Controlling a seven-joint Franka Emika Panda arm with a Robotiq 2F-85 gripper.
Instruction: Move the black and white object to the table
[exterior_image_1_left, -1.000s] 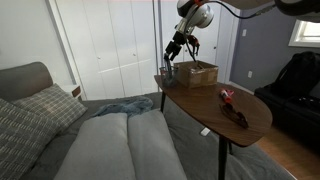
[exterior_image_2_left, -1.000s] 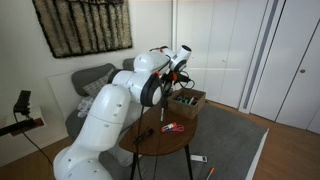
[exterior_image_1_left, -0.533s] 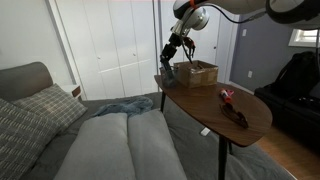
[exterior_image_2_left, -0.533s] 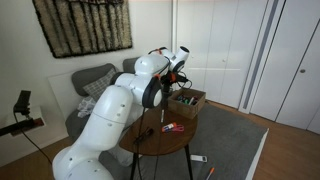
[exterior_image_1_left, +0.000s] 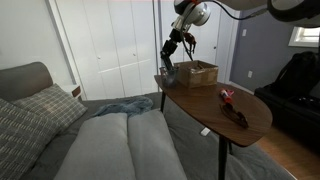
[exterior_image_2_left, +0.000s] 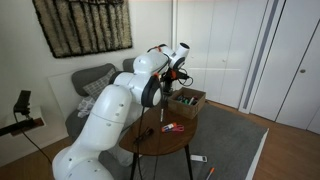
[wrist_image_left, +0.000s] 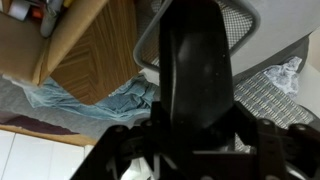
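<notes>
Where the wrist view looks along it, the elongated black and white object (wrist_image_left: 195, 75) fills the centre, clamped between the fingers of the dark Robotiq gripper (wrist_image_left: 195, 135). In an exterior view it hangs in the air over the 11 o'clock end of the oval brown wooden table (exterior_image_1_left: 215, 118), just beside the open brown cardboard box (exterior_image_1_left: 198, 73), at the box's 9 o'clock. A small red and black item (exterior_image_1_left: 227, 98) lies mid-table. White closet doors (exterior_image_1_left: 110, 45) stand behind; a grey sofa (exterior_image_1_left: 125, 145) lies at 8 o'clock. The white arm (exterior_image_2_left: 110, 115) arches over the table, wrist angled downward.
</notes>
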